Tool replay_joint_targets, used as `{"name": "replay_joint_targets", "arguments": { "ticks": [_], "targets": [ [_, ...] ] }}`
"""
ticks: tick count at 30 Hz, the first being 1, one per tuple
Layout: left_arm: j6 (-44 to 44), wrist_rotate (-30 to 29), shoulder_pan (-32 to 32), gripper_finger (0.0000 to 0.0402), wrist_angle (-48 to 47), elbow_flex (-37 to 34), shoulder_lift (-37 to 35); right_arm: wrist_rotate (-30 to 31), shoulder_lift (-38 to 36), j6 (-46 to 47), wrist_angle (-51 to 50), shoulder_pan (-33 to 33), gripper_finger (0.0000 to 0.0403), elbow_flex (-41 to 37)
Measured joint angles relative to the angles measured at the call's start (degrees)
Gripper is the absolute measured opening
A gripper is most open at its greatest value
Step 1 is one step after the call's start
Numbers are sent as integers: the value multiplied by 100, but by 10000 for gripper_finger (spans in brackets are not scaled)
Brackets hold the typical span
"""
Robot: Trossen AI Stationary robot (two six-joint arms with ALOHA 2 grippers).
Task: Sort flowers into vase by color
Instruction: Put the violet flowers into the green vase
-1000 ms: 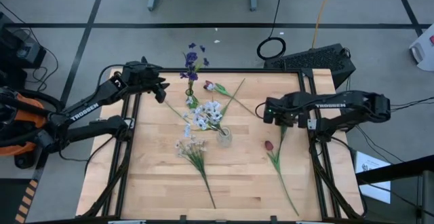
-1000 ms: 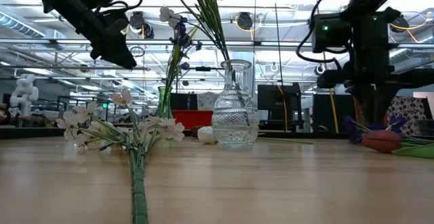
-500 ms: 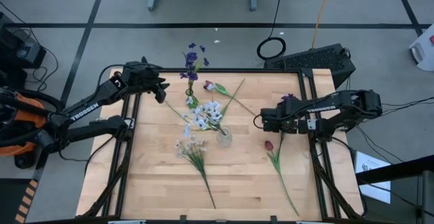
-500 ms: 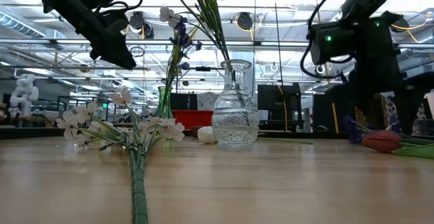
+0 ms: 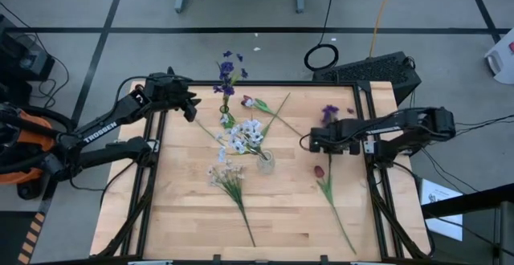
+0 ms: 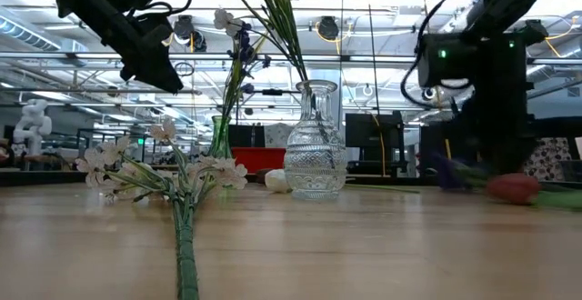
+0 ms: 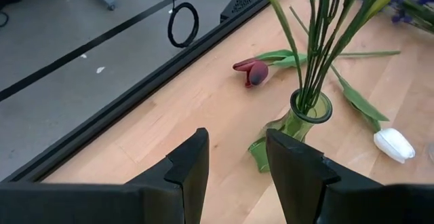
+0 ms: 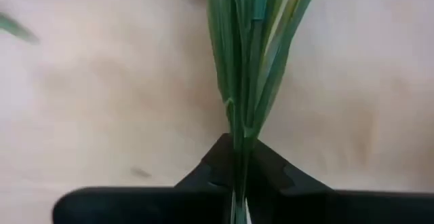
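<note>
My right gripper is low over the table's right half, shut on a purple flower with a bundle of green stems. My left gripper is open and hovers above the far left corner, to the left of the green vase. That vase holds purple flowers. A clear glass vase holds white-lilac sprays. On the table lie another pale spray, a dark red tulip, a second red tulip and a white tulip. My right gripper pinches the purple flower's green stem bundle between its two fingers, coming from above and slanting in from the table's right. The bundle runs on ahead of the fingers toward the bloom. Whether the flower is lifted clear of the wood I cannot tell.
Both vases stand close together at the table's middle, with stems leaning out over them. The red tulip's long stem runs toward the near right corner. A black frame rail borders the far edge. Bare wood shows at the near left.
My right gripper has gone down to the table. The purple flower's head, hidden under the arm a second ago, now shows beside it, shifted toward the table's left; it is blurred in the low view.
</note>
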Motion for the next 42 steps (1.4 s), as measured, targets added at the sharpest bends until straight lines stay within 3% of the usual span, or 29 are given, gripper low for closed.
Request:
{"name": "replay_joint_targets", "arguments": {
  "ticks": [6,12,21,30,35,42],
  "targets": [
    [-4,236,1,152,156,0,-3,1176,-1017,-390,544,-1,5,4],
    [-3,367,1,152,253,0,-183,1993,-1938,-1512,1437,-201,3,7],
    [-3,385,2,152,1144,0,-817,2146,-2456,-3349,3280,-644,2,9],
    [-307,695,2,152,1649,207,-1369,1785,-2455,-4849,5724,-750,1,108],
    [-304,978,0,152,1645,682,-1359,1774,-2281,-5705,5474,-749,1,1069],
    [-304,1117,2,152,1654,1155,-1288,1278,-1186,-7095,4826,-742,0,3446]
  ]
}}
